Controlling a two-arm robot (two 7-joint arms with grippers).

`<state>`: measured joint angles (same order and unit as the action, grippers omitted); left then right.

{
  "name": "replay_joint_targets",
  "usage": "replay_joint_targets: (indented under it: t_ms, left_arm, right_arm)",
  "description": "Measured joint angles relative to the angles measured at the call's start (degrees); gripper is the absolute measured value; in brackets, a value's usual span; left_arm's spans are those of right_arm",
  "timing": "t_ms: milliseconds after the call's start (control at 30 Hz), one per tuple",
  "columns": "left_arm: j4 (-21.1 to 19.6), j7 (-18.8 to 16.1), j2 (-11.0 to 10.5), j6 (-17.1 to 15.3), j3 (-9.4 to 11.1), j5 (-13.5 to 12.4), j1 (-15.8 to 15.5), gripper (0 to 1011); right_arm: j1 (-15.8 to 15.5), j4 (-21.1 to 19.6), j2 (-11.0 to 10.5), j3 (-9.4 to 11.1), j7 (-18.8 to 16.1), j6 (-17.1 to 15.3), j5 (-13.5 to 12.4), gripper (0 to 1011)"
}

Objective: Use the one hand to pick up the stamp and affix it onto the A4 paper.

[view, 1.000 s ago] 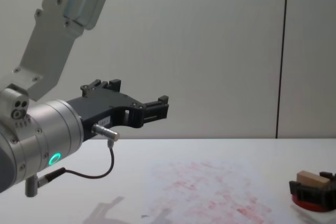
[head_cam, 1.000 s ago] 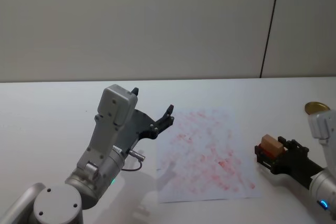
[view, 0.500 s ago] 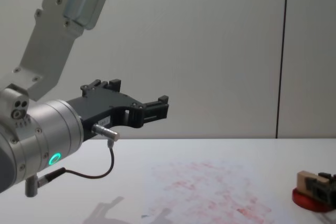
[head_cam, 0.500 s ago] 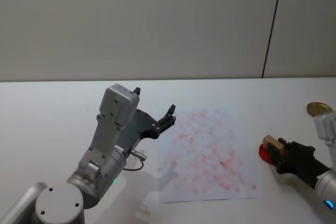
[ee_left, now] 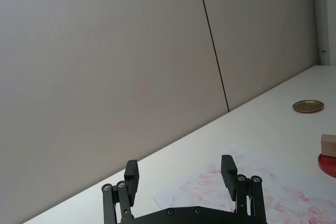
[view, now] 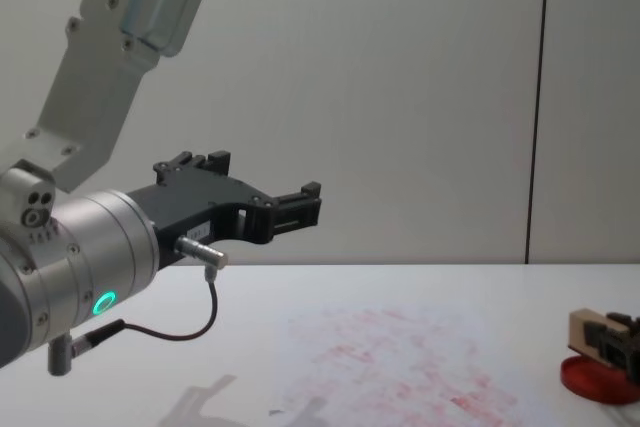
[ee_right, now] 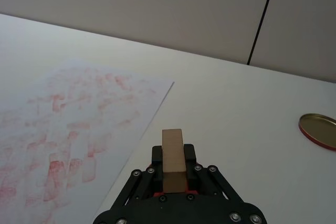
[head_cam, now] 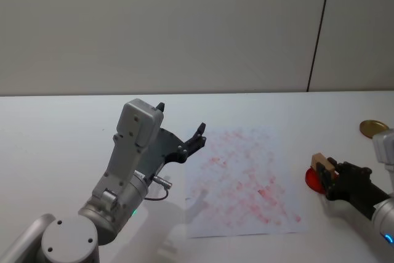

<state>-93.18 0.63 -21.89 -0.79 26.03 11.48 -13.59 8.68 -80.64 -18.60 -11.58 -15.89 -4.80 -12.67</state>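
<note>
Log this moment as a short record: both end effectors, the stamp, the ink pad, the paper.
stamp: tan wooden block, gripped, apparently lifted clear of the ink pad, not yet over the A4 paper
right end effector: shut on the stamp, over the ink pad
ink pad: flat red disc, just right of the A4 paper
A4 paper: flat on the white table, covered in faded red imprints
left end effector: open, empty, raised by the paper's left edge
round gold lid: far right, behind the ink pad

Tabletop (head_cam: 61, 127) tally: one stamp (head_cam: 319, 162), one A4 paper (head_cam: 240, 183), one red ink pad (head_cam: 311, 178), one round gold lid (head_cam: 372, 127).
</note>
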Motion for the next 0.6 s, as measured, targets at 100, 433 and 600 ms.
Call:
replay_joint_targets:
  t_ms: [100, 433, 600]
  left_arm:
    - [0.00, 0.00, 0.00, 0.00, 0.00, 0.00, 0.00, 993]
    - [0.00, 0.00, 0.00, 0.00, 0.00, 0.00, 0.00, 993]
    - [0.00, 0.00, 0.00, 0.00, 0.00, 0.00, 0.00, 993]
  right_arm:
    - [-0.11, -0.51, 0.10, -0.13, -0.71, 0.65, -0.41, 220]
    - [-0.51, -2.50, 0.98, -1.36, -3.90, 0.70, -2.13, 219]
    - [-0.76, -3.25, 1.46, -2.13, -5.16, -0.43, -2.55, 220]
